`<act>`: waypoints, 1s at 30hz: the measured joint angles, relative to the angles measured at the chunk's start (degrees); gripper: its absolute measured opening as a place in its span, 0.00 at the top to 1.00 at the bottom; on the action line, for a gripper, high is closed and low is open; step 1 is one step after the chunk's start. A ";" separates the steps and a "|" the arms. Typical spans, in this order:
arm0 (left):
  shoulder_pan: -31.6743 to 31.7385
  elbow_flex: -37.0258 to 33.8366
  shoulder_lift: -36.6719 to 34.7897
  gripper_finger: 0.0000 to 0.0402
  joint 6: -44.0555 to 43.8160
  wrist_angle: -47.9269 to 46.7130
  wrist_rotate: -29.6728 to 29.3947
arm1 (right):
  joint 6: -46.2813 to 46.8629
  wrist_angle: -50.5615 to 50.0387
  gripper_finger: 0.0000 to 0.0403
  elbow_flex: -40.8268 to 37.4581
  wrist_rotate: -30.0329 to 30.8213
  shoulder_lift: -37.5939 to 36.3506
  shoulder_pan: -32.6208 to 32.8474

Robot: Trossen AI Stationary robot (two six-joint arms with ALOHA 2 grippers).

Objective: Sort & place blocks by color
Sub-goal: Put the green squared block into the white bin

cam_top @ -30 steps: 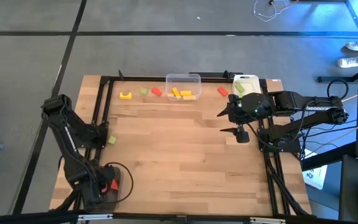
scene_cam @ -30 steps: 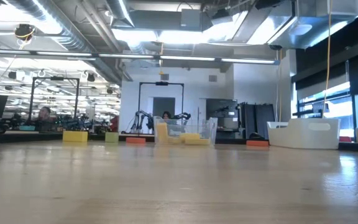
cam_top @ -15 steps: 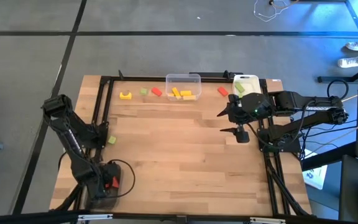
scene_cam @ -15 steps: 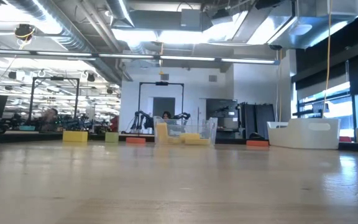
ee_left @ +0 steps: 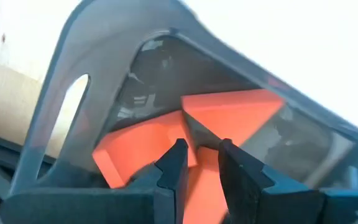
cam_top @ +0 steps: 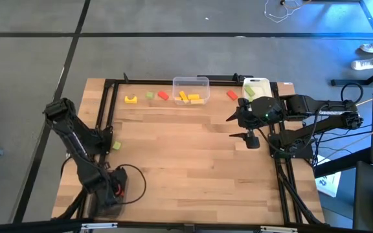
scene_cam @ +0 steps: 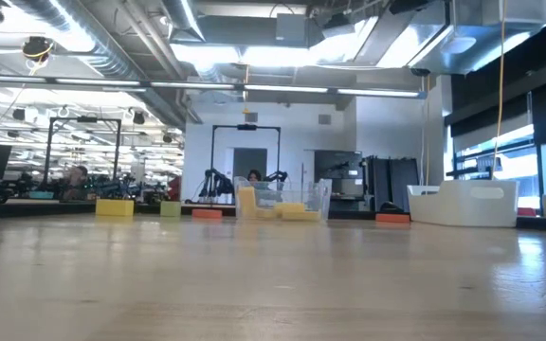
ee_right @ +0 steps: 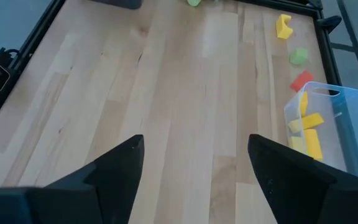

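My left gripper (cam_top: 112,189) reaches into a clear container (cam_top: 123,194) at the table's near left corner; in the left wrist view its fingers (ee_left: 201,155) are nearly together among red blocks (ee_left: 229,112). A yellow arch (cam_top: 131,99), a green block (cam_top: 149,95) and two red blocks (cam_top: 163,96) (cam_top: 232,95) lie along the far edge. Yellow blocks fill a clear container (cam_top: 190,97), and green ones a second container (cam_top: 254,90). One green block (cam_top: 116,146) lies at the left. My right gripper (cam_top: 246,127) hovers open at the table's right. My left gripper is letting go of a red block (ee_left: 201,180) between its two fingers (ee_left: 176,165), inside the clear container. The fingers come from above, pointing down. The gripper hides most of this block, so which part it had and whether it rests on the blocks below cannot be told.
A dark metal frame (cam_top: 109,116) runs along the table's left, far and right sides. Bare wood (cam_top: 186,155) spreads across the middle of the table. The container's clear wall and handle slot (ee_left: 73,106) stand close around my left fingers.
My left arm has shifted slightly toward the table's right over the near-left container, its gripper staying low in it. My right arm has kept still.
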 joint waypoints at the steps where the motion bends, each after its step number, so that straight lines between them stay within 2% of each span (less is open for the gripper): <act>1: 0.10 1.13 0.01 0.80 0.00 -1.00 0.01 | -0.01 -0.02 0.28 0.00 0.02 0.00 0.00; 6: 0.09 8.07 0.00 0.80 0.00 -8.59 -3.05 | 0.57 -0.15 0.28 0.00 0.00 0.00 0.00; 13: 0.13 19.28 -0.05 0.80 0.02 -25.35 -20.25 | 1.52 -0.40 0.28 0.00 0.01 0.00 0.00; 15: 1.03 21.87 -0.05 0.80 -0.25 -31.35 -25.29 | 4.09 -0.02 0.28 0.00 0.72 0.05 0.00; 17: 3.33 23.83 -0.07 0.80 -4.25 -37.93 -27.99 | 8.07 0.52 0.28 0.00 3.59 0.49 0.02; 19: 6.67 25.19 -0.14 0.80 -8.80 -41.90 -28.41 | 12.69 0.41 0.28 0.00 8.80 1.09 -0.01; 21: 10.98 24.76 -1.52 0.80 -5.96 -41.12 -28.56 | 17.24 0.36 0.28 0.00 14.86 1.78 -0.34; 23: 15.19 24.92 -2.97 0.80 -4.71 -40.72 -28.61 | 20.40 0.41 0.28 0.00 18.12 2.64 -1.20; 27: 25.77 24.84 -3.85 0.80 -0.80 -41.91 -28.05 | 20.26 0.02 0.28 0.00 15.69 4.51 -3.26; 30: 34.15 24.84 -3.96 0.80 3.61 -41.83 -23.93 | 19.34 -0.03 0.28 -0.02 13.91 6.04 -4.37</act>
